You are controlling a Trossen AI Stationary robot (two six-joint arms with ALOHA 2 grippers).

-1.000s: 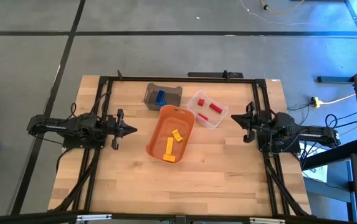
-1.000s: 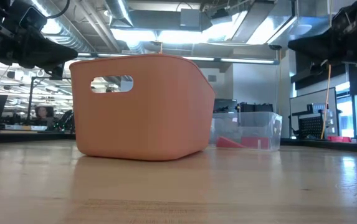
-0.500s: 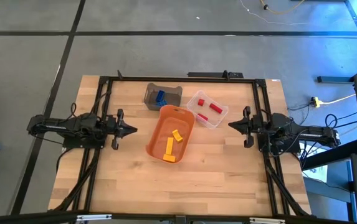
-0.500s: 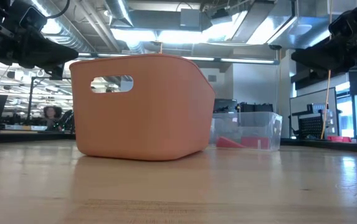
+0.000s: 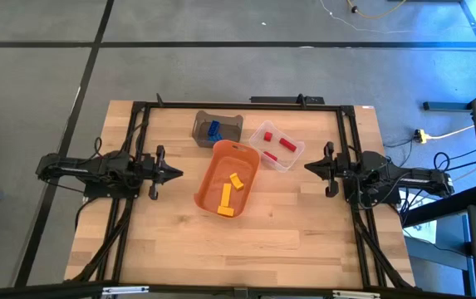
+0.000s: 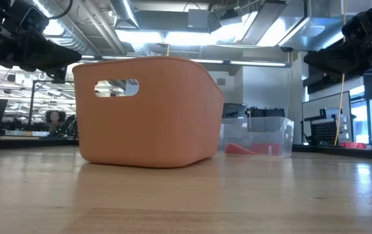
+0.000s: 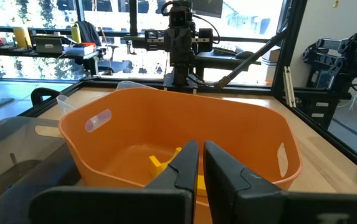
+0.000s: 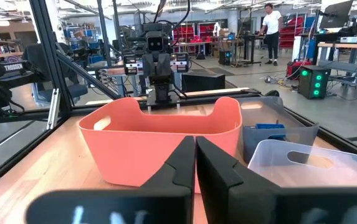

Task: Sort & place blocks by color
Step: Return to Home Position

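The yellow blocks (image 5: 229, 193) lie in the orange tub (image 5: 207, 183) mid-table (image 5: 304, 241), the red blocks (image 5: 281, 143) in the transparent bin (image 5: 296, 158) at one o'clock of it, and the blue blocks (image 5: 213, 129) in the grey bin (image 5: 231, 124) at eleven. The left hand (image 5: 175, 174) at nine o'clock and the right hand (image 5: 308, 167) at three hang empty, fingers pressed together. The right hand is near the transparent bin, so a careless swing could knock it askew.

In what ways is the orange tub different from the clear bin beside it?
The orange tub is opaque and larger; the clear bin is see-through and smaller. The orange tub holds yellow blocks; the clear bin holds red blocks. Both are open on top and stand on the wooden table.
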